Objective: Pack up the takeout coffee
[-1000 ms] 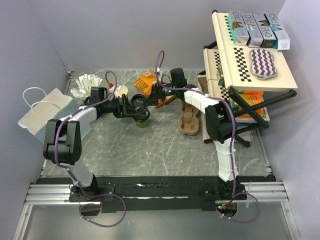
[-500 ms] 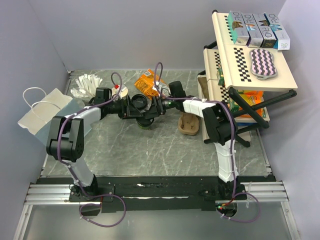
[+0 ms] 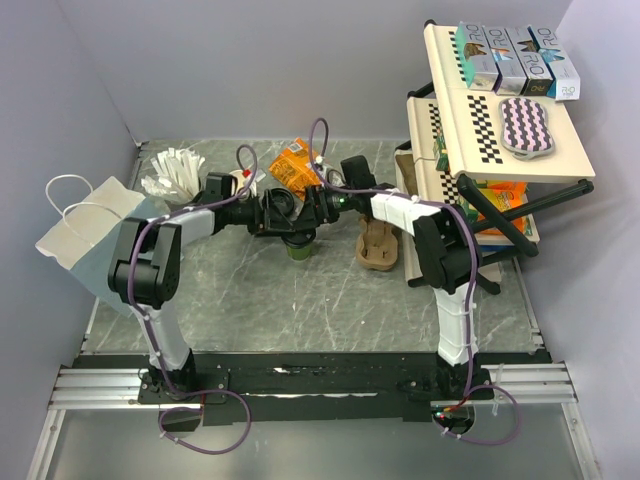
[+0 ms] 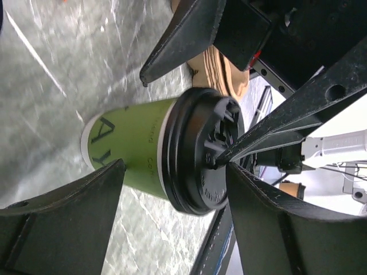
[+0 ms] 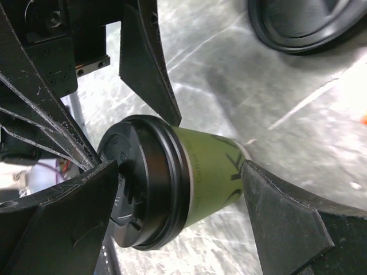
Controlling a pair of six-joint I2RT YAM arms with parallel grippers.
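The takeout coffee (image 3: 297, 248) stands upright mid-table, green with a black lid; it shows in the left wrist view (image 4: 143, 152) and the right wrist view (image 5: 200, 172). My left gripper (image 3: 283, 228) reaches it from the left and my right gripper (image 3: 311, 221) from the right. Both are rolled on their sides, one finger low by the cup's base and one high at the lid. The left gripper (image 4: 175, 166) and right gripper (image 5: 180, 169) stand open, fingertips at the cup's side. I cannot tell if they touch it. From above, the grippers hide the lid.
A brown cup carrier (image 3: 378, 245) lies right of the cup, before the shelf rack (image 3: 490, 130). A paper bag (image 3: 85, 235) sits far left. A lidless cup (image 3: 243, 183), white sticks (image 3: 175, 165) and an orange packet (image 3: 292, 165) stand behind. A loose black lid (image 5: 309, 23) lies nearby.
The right gripper moved from beside the orange packet down to the cup. The left gripper reached further right, and the cup shifted slightly right with it.
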